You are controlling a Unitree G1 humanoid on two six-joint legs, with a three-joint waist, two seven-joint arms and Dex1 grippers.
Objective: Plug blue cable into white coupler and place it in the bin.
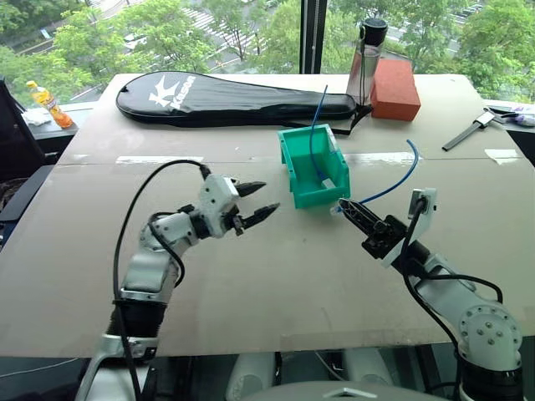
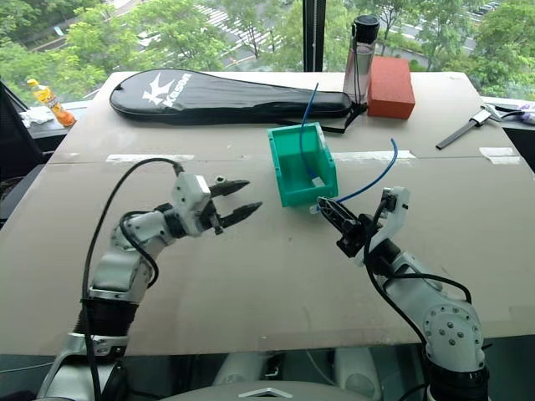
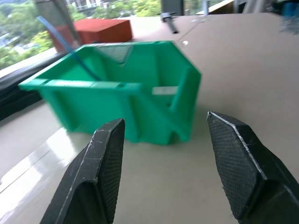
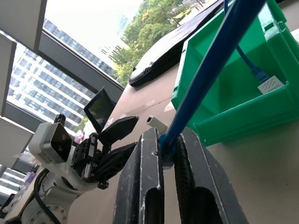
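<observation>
Our right pincer (image 4: 167, 154) is clamped on the blue cable (image 1: 393, 185) near its plug, holding that end beside the green bin (image 1: 313, 167). The white coupler (image 4: 156, 123) lies on the tabletop (image 1: 276, 276) to the left of the bin, so our left pincer (image 1: 257, 201) hovers near with fingers apart, probably to fetch it.

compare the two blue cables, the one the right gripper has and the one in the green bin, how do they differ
The blue cable is clamped near one end between the shut fingers of the right gripper and arcs up over the table outside the bin; the other blue cable lies in the bin and sticks up past its rim, held by nothing. That one ends in a white block; the gripped end shows none. Both are thin and bright blue.
</observation>
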